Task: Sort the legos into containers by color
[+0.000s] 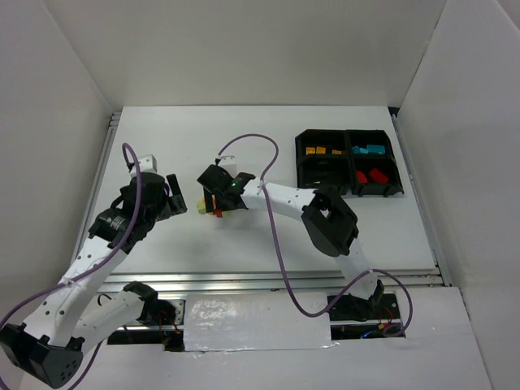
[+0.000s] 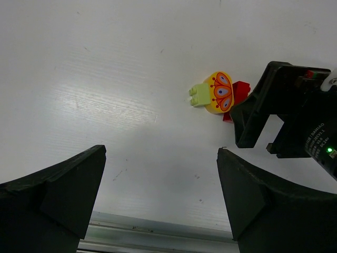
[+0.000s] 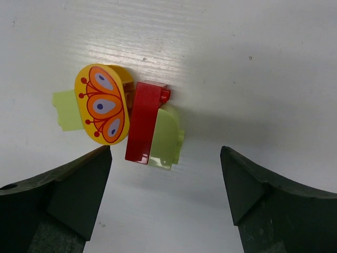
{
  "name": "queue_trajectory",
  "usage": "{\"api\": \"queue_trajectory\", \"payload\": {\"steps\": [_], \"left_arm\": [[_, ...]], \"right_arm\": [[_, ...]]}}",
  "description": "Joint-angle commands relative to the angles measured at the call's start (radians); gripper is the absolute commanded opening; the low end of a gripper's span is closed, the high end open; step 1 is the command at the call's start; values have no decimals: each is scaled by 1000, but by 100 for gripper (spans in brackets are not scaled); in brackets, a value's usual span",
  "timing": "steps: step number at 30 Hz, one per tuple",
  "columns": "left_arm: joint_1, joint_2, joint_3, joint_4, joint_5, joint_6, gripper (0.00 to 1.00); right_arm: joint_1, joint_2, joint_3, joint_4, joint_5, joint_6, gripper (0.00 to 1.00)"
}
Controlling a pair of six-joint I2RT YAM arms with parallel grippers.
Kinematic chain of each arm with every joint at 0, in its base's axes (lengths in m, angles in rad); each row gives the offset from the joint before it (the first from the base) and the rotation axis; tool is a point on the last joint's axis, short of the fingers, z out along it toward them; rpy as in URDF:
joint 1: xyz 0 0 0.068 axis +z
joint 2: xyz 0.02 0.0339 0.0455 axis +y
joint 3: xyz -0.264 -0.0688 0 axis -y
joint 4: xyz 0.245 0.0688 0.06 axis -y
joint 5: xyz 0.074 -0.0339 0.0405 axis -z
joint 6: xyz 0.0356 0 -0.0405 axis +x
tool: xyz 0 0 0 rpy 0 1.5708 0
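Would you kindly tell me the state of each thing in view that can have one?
left hand: open, empty, above the table.
right hand: open, empty, poised near the red brick.
butterfly brick: unsorted, on the table, beside the red brick.
red brick: unsorted, lying between the butterfly brick and a pale green brick.
tray: three compartments hold bricks; the near-left one looks empty.

white table (image 1: pixel 268 146) | plain white walls (image 1: pixel 244 49) | glare patches
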Motion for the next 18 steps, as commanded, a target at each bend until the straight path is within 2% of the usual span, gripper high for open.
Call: {"api": "queue_trajectory", "payload": {"steps": [1, 11, 12, 16, 18], "left_arm": [[10, -5, 11, 49, 27, 42, 99], [44, -6, 2, 63, 68, 60, 100], [45, -8, 2, 64, 71, 60, 99], [54, -8, 0, 73, 85, 66, 99], [62, -3, -1, 78, 107, 69, 100]], "right_arm": [[-4, 28, 36, -10, 24, -10, 90], [-4, 66, 33, -4, -7, -28, 79], [-6, 66, 27, 1, -5, -28, 73], [-15, 66, -12, 43, -28, -40, 62], [-20, 66, -24, 71, -69, -68, 53]]}}
